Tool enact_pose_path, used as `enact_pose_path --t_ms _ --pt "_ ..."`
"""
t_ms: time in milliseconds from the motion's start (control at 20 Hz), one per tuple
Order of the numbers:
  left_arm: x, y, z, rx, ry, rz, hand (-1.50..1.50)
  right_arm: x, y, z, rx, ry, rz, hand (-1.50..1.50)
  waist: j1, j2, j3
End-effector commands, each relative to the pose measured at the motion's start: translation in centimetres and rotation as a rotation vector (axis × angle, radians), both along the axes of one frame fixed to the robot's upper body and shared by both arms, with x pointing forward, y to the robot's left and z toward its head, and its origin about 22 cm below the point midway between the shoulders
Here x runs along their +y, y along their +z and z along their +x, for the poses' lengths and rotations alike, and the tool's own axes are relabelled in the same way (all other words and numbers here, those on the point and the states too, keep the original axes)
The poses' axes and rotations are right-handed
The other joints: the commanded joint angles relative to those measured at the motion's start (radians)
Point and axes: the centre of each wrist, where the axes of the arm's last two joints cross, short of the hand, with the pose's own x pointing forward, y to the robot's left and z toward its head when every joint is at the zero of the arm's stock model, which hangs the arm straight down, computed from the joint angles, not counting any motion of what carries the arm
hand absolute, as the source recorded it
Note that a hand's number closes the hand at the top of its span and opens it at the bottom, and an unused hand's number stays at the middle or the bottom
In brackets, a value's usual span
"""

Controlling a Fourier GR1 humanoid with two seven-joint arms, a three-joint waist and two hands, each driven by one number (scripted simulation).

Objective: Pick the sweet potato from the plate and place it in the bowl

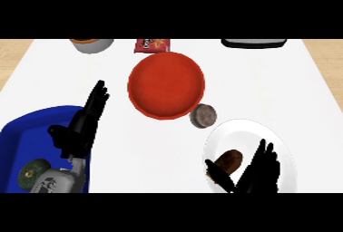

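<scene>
Head view: you see the sweet potato (228, 160) lying on the white plate (231, 131), lower right of the white tabletop (281, 86). Your right hand (258, 174) sits over the plate w/ fingers straight and spread, thumb just left of the potato; it grips nothing. The red bowl (166, 84) is up and left of the plate, w/ a small brown-grey round item (203, 116) between them. Your left hand (84, 124) is open, fingers up, over the blue tray (23, 131), which holds an avocado (33, 174).
</scene>
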Motion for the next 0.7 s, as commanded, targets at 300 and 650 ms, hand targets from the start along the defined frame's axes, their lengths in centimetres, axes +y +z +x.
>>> enact_pose_path --t_ms 300,650 --pt "0.9 1.0 0.7 -0.005 -0.016 -0.004 0.0 -0.3 -2.7 1.4 0.108 -0.175 0.059 -1.5 0.005 0.003 0.001" --pt "0.8 0.2 0.4 0.007 0.002 0.008 0.0 -1.0 -4.7 1.5 0.256 0.014 -0.018 1.5 0.005 0.003 0.0"
